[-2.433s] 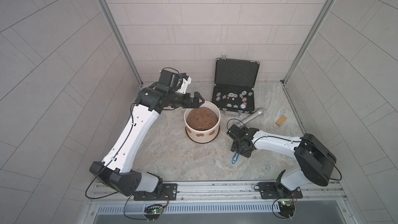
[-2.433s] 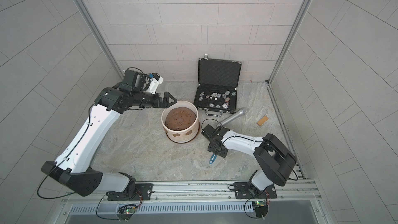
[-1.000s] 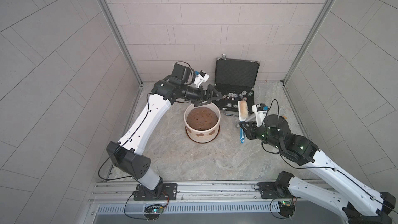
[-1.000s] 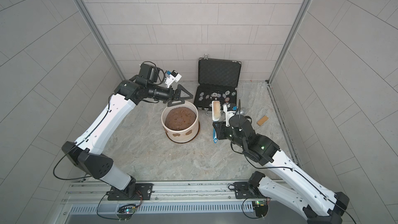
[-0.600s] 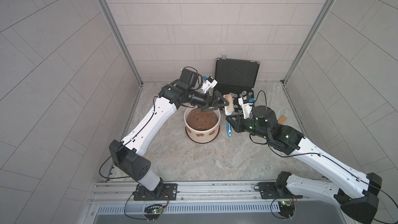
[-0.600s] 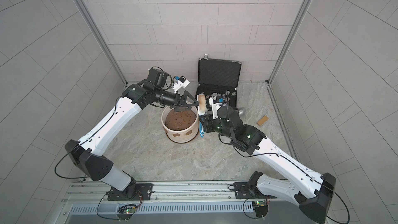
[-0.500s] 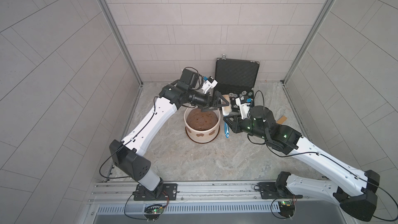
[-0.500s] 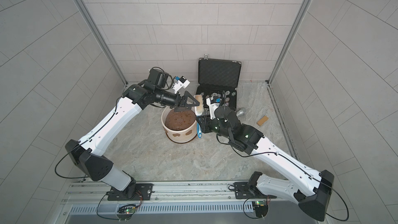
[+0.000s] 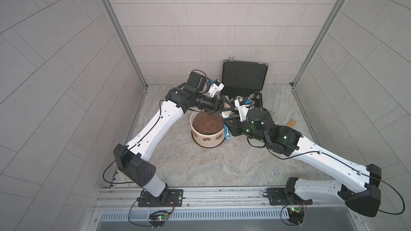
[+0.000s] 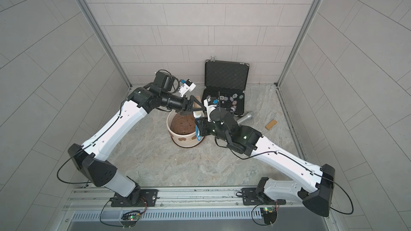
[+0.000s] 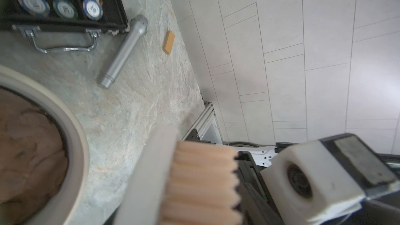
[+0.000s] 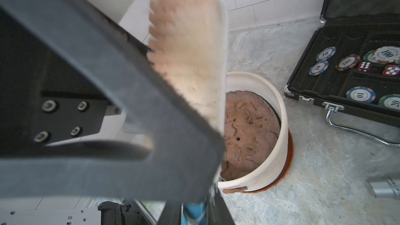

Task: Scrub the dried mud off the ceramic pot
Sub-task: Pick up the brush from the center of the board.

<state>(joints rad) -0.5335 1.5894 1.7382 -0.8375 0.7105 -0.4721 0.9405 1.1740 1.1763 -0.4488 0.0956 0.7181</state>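
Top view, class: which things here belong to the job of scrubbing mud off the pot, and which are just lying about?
Job: pot, mud patches on its side, brush.
Lying about: case of poker chips, microphone, small tan block.

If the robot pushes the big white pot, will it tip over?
Probably not. The pot looks squat and wide, so it should stay upright. It is filled nearly to the rim with soil, so it is likely heavy and may slide rather than tip. Its saucer might shift with it.
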